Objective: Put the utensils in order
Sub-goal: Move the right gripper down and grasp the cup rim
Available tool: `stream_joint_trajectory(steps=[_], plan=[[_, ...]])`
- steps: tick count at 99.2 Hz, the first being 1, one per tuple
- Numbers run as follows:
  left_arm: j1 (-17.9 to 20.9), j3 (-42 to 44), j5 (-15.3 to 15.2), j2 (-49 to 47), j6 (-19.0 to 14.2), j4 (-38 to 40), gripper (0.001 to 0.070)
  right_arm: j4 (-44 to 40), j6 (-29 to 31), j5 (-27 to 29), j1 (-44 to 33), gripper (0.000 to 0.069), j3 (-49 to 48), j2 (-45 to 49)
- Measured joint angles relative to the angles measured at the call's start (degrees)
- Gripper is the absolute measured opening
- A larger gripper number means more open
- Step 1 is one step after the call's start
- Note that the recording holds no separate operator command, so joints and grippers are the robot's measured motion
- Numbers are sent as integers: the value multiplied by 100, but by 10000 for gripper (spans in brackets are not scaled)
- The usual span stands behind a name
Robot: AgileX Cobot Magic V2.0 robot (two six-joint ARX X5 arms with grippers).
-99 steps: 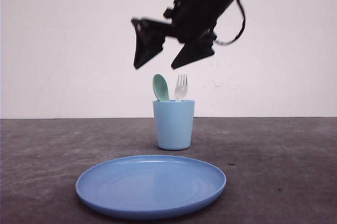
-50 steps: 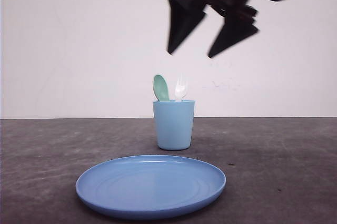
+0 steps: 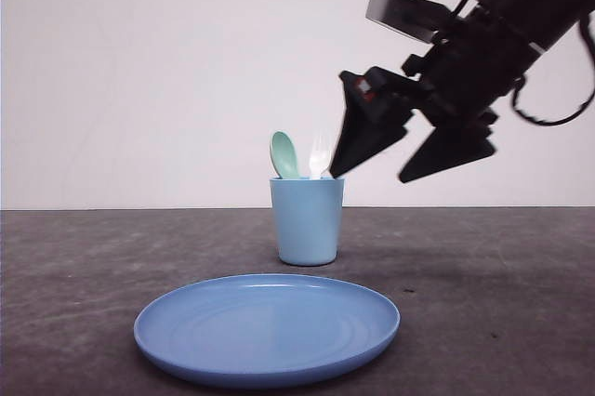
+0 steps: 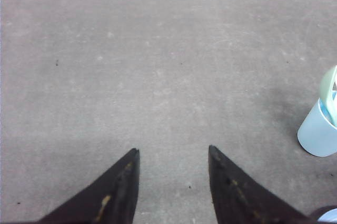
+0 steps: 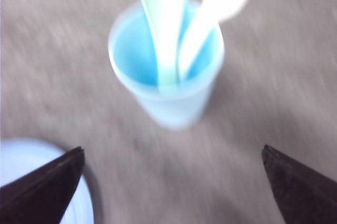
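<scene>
Grey table (image 3: pixel 521 322), white wall (image 3: pixel 139 71) behind.

A pale mint-green spoon (image 3: pixel 284 155) and a small white fork (image 3: pixel 319 156) stand upright side by side in the light blue cup (image 3: pixel 307 221), bowl and tines sticking up above its rim.

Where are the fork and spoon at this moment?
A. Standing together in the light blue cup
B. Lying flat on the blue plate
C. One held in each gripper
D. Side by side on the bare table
A: the white fork and mint-green spoon both stand in the light blue cup, while the blue plate in front holds nothing and the right gripper is open and empty.
</scene>
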Motion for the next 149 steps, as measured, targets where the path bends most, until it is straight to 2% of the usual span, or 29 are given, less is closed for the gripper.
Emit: stream_joint_trajectory(steps=[51,124,149], plan=[[-2,0,0,4,0,0,240,1655,409,-308,-26,680,13,1252],[-2,0,0,4,0,7,240,1563,531,-468,-20,680,1156,2140],[-2,0,0,4,0,11,240,1563,531,-481,44,680,1193,2157]])
